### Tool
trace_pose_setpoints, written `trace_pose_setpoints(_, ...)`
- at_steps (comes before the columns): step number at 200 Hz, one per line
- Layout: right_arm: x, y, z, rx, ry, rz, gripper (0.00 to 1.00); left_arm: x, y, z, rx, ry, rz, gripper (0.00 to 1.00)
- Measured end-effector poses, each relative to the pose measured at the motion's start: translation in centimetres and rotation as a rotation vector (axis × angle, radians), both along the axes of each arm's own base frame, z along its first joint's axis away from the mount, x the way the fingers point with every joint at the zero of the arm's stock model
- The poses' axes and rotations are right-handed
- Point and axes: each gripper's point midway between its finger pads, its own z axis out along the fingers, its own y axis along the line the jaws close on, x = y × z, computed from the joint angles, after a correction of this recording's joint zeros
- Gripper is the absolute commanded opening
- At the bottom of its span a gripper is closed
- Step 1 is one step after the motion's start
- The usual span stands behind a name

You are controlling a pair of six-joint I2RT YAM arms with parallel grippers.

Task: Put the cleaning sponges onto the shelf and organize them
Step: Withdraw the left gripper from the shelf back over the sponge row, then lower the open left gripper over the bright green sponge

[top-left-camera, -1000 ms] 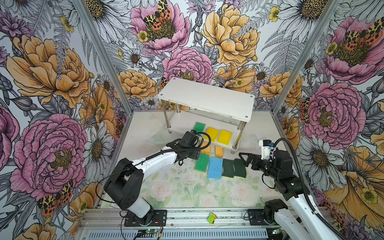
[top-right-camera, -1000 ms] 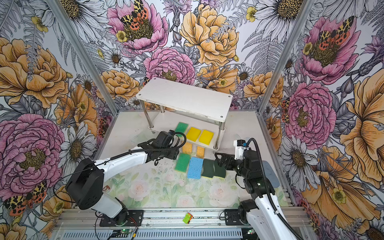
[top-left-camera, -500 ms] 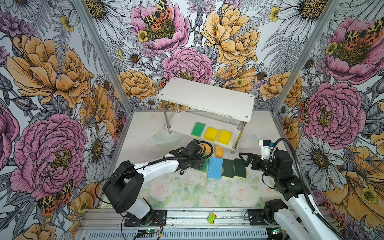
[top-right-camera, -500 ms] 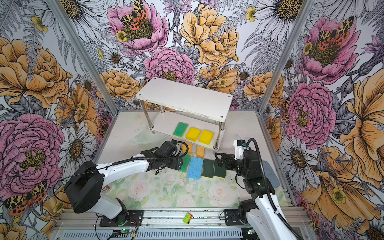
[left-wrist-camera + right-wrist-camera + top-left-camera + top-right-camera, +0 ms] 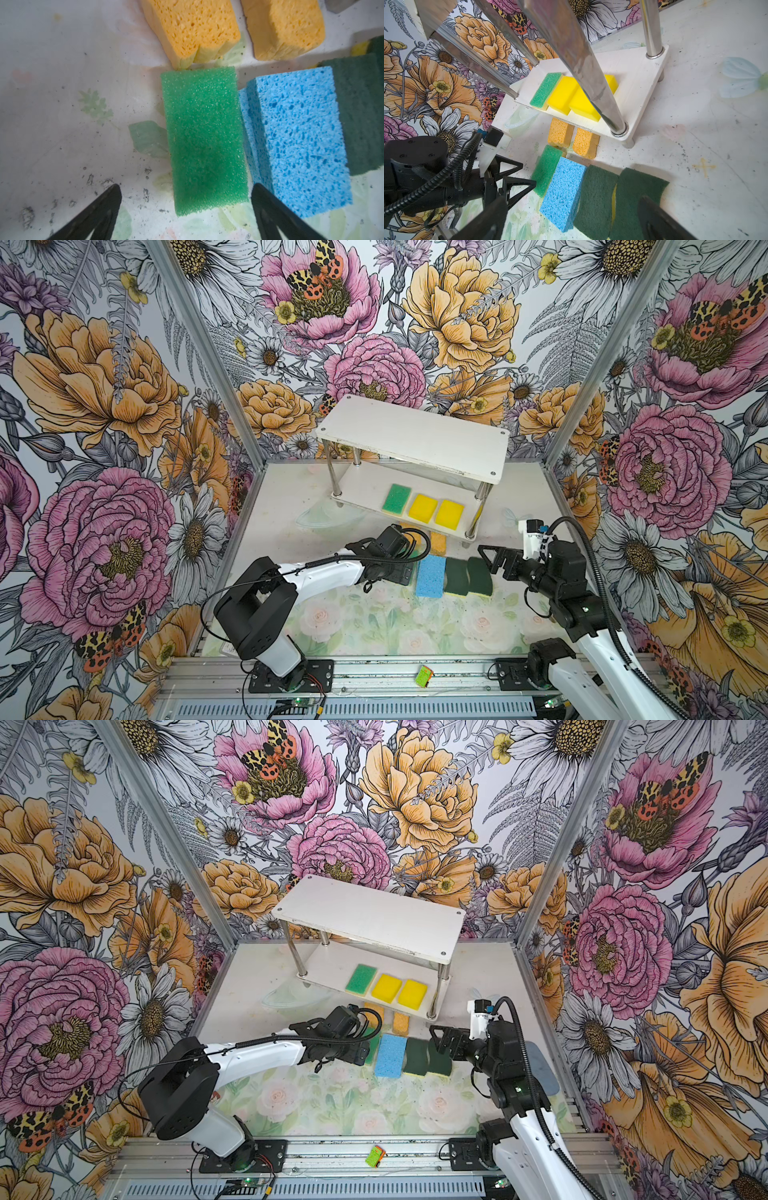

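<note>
The white shelf (image 5: 415, 439) stands at the back; its lower board holds a green-topped sponge (image 5: 396, 499) and two yellow sponges (image 5: 422, 508) side by side. On the table in front lie two orange sponges (image 5: 560, 133), another green-topped sponge (image 5: 205, 141), a blue sponge (image 5: 430, 574) and two dark-green sponges (image 5: 456, 576). My left gripper (image 5: 186, 187) is open and low, its fingers either side of the green-topped sponge's near end without touching it. My right gripper (image 5: 571, 205) hangs open over the blue and dark-green sponges, holding nothing.
Shiny metal posts (image 5: 591, 72) of the shelf stand close ahead of the right wrist. A pale print on the tabletop shows left of the shelf's front. A small green-orange object (image 5: 424, 676) sits on the front rail. Flowered walls close in three sides.
My left gripper has moved over the table's green-topped sponge. The right arm has not moved.
</note>
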Motion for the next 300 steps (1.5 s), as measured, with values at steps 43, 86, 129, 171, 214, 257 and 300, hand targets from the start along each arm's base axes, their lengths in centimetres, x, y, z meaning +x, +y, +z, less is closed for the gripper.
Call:
trace_pose_setpoints(43, 0.0, 0.0, 0.0, 0.0, 0.0, 0.0, 1.0, 0.0, -0.9, 0.3, -0.026, -0.011, -0.018, 0.99)
trace_pose_setpoints(86, 0.0, 0.0, 0.0, 0.0, 0.0, 0.0, 1.0, -0.5, -1.5, 0.4, -0.031, -0.017, -0.038, 0.97)
trace_pose_setpoints(129, 0.0, 0.0, 0.0, 0.0, 0.0, 0.0, 1.0, -0.6, -1.7, -0.1, -0.021, -0.013, -0.043, 0.91)
trace_pose_setpoints(171, -0.1, 0.0, 0.2, 0.001, -0.007, 0.0, 1.0, -1.0, -1.5, -2.0, 0.017, 0.023, -0.048, 0.88)
trace_pose_setpoints(214, -0.2, 0.0, 0.4, 0.003, -0.017, 0.0, 1.0, -1.2, -1.9, -2.1, 0.018, 0.023, -0.059, 0.87)
trace_pose_setpoints(257, -0.2, 0.0, 0.4, 0.003, -0.019, 0.0, 1.0, -1.2, -2.3, -2.7, 0.031, 0.034, -0.065, 0.86)
trace_pose_setpoints(300, -0.2, 0.0, 0.4, 0.003, -0.019, 0.0, 1.0, -0.6, -3.0, -3.0, 0.048, 0.034, -0.068, 0.83)
